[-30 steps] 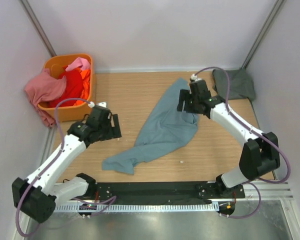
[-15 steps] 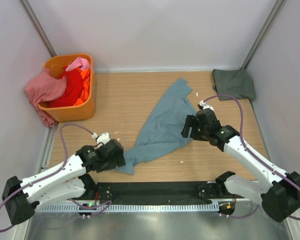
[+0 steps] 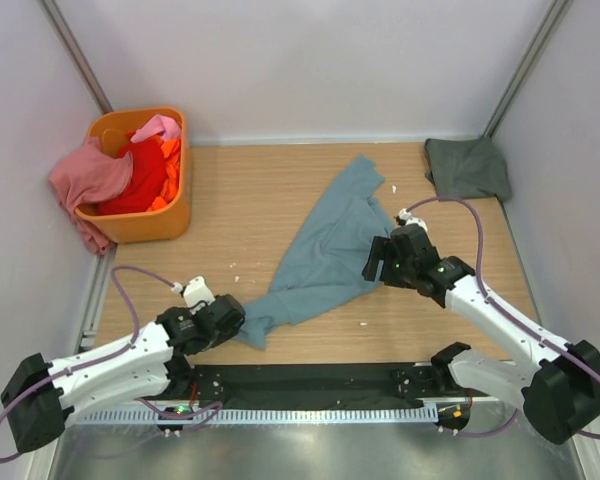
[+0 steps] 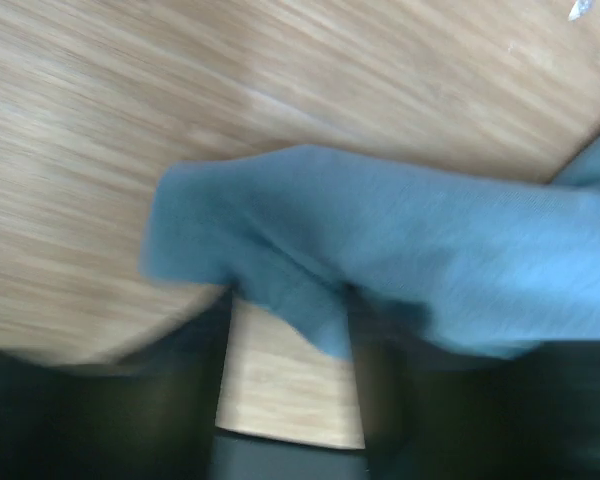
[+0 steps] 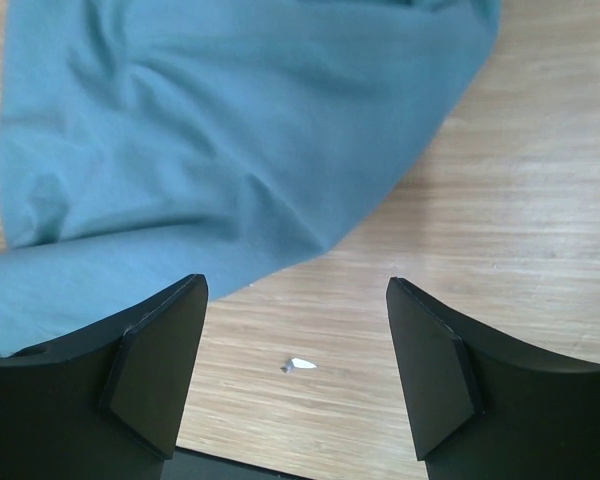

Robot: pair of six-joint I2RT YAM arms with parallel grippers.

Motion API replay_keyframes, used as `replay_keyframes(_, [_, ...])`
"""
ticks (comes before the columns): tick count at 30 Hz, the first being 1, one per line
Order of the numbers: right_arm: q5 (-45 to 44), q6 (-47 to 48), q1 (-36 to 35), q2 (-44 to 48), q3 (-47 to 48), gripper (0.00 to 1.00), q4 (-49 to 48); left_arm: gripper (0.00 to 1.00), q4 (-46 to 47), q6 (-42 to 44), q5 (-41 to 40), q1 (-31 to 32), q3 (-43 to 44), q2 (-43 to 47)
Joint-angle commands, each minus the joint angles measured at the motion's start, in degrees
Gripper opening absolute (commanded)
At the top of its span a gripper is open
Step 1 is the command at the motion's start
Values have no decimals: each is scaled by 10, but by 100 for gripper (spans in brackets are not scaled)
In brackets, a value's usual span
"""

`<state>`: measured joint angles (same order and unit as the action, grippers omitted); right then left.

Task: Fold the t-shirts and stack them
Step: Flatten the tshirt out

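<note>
One big blue-teal t-shirt [image 3: 325, 250] lies crumpled across middle of wooden table [image 3: 230, 190]. Left gripper [image 3: 235, 320] at its near corner, cloth tip between fingers; picture blurry, cannot tell if pinched. Right gripper [image 5: 295, 330] by shirt's right edge, fingers wide apart, holding nothing. Dark grey-green t-shirt [image 3: 468, 168] far right corner. Pink t-shirt [image 3: 88, 178] and red t-shirt [image 3: 140, 180] in orange basket [image 3: 170, 222], far left.

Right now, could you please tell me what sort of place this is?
Probably a robotics lab test cell: plain white walls enclose a wooden table, left arm and right arm are bolted at its near edge, and shirts fill an orange basket.
</note>
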<state>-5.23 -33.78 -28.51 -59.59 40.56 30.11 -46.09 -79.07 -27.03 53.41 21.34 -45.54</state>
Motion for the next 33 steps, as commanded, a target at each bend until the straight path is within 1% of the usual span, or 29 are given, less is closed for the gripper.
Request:
replay_keyframes(1, [27, -43, -3, 2, -52, 78, -50, 29, 72, 5, -51, 2, -6, -21])
replay_keyframes(3, [30, -66, -3, -11, -72, 78, -69, 12, 73, 24, -62, 2, 7, -16])
replay_keyframes(4, [34, -71, -3, -17, -90, 78, -92, 0, 63, 30, -66, 2, 16, -5])
replay_keyframes(6, [34, -78, -3, -36, -100, 78, -111, 0, 43, 50, -79, 2, 51, 8])
replay_keyframes(8, [33, -82, -3, -68, -105, 78, -139, 0, -4, 65, -88, 2, 84, 22])
replay_keyframes(11, [34, -86, -3, -109, -101, 75, -176, 0, -64, 94, -110, 2, 171, 29])
replay_keyframes(14, [29, -90, -3, -140, -99, 73, -220, 0, -102, 113, -125, 2, 214, 37])
replay_keyframes(16, [28, -91, -3, -154, -94, 67, -248, 0, -115, 119, -130, 2, 224, 44])
replay_keyframes(17, [28, -88, -3, -170, -91, 63, -252, 0, -116, 124, -134, 2, 228, 48])
replay_keyframes(18, [26, -88, -3, -177, -87, 50, -253, 0, -117, 127, -138, 2, 234, 55])
replay_keyframes(20, [30, -81, -3, -188, -74, 31, -254, 0, -124, 140, -148, 1, 251, 60])
replay_keyframes(21, [32, -77, -3, -189, -70, 13, -250, 0, -127, 146, -150, 1, 260, 60])
replay_keyframes(23, [17, -64, -4, -176, -42, 2, -199, 0, -143, 167, -155, 2, 288, 55])
replay_keyframes(24, [2, -46, -4, -143, -24, 1, -167, 0, -152, 190, -158, 2, 328, 49])
replay_keyframes(25, [-39, -36, -4, -123, 22, 1, -87, 0, -170, 203, -160, 2, 353, 40])
replay_keyframes(26, [-57, -20, -4, -101, 54, 1, -46, 0, -180, 217, -160, 2, 380, 32])
replay_keyframes(27, [-77, 4, -4, -73, 91, 1, -4, 0, -189, 248, -166, 2, 437, 24])
replay_keyframes(28, [-102, 21, -4, -65, 178, 1, 70, 0, -206, 263, -169, 2, 466, 5])
replay_keyframes(29, [-114, 35, -4, -66, 230, 1, 105, 0, -211, 282, -173, 2, 523, -6])
replay_keyframes(30, [-122, 65, -3, -72, 284, 1, 139, 0, -215, 297, -181, 2, 551, -16])
replay_keyframes(31, [-126, 79, -4, -105, 393, 1, 196, 0, -223, 325, -186, 2, 577, -29])
replay_keyframes(32, [-127, 92, -3, -126, 446, 1, 219, 0, -222, 338, -192, 2, 618, -47])
replay_keyframes(33, [-125, 120, -2, -182, 532, 1, 251, 0, -211, 365, -205, 2, 631, -56])
